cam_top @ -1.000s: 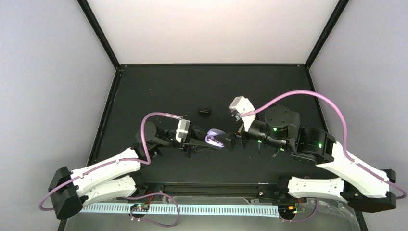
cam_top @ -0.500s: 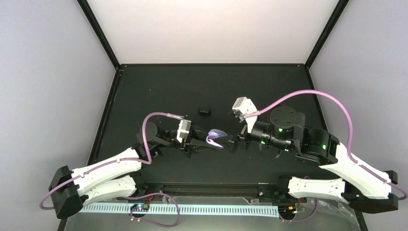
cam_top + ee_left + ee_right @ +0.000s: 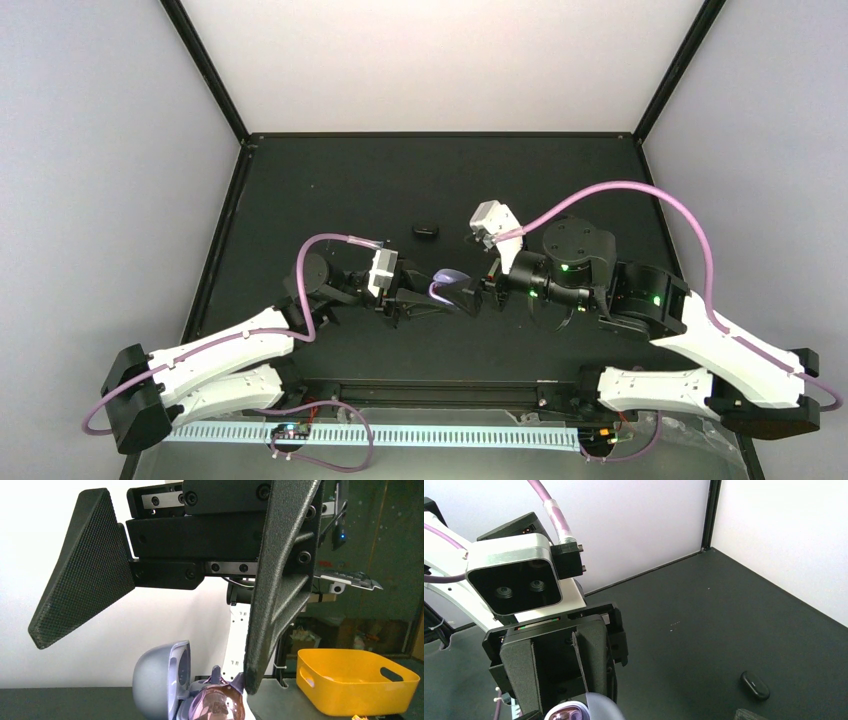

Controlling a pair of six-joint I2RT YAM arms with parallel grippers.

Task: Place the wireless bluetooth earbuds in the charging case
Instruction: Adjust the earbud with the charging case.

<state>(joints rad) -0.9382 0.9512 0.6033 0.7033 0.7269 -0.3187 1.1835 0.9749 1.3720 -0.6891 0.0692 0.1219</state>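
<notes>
The left gripper (image 3: 432,299) is gripping the charging case (image 3: 449,281) at its fingertips and holding it above the middle of the black table (image 3: 330,190); its jaws are clenched on the lower part of the case, as the right wrist view is showing from the front. The case is lilac-grey and its lid is standing open; in the left wrist view a translucent pink-purple rounded part (image 3: 220,706) is sitting in the opened body beside the lid; whether this is an earbud cannot be told.

The right gripper (image 3: 474,296) is facing the left one with its jaws spread wide and is grasping nothing; its two textured fingers (image 3: 80,575) are standing on either side of the case; the tip of the finger on the right of the left wrist view is appearing to meet the pink-purple rounded part.

A black oval object (image 3: 425,231) is lying on the table beyond both grippers, well apart from the case. A yellow bin (image 3: 350,690) with a handle slot is standing in the background, off the table. Any marking on the case, or on the camera module (image 3: 514,582) of the left wrist, is too small to read.
</notes>
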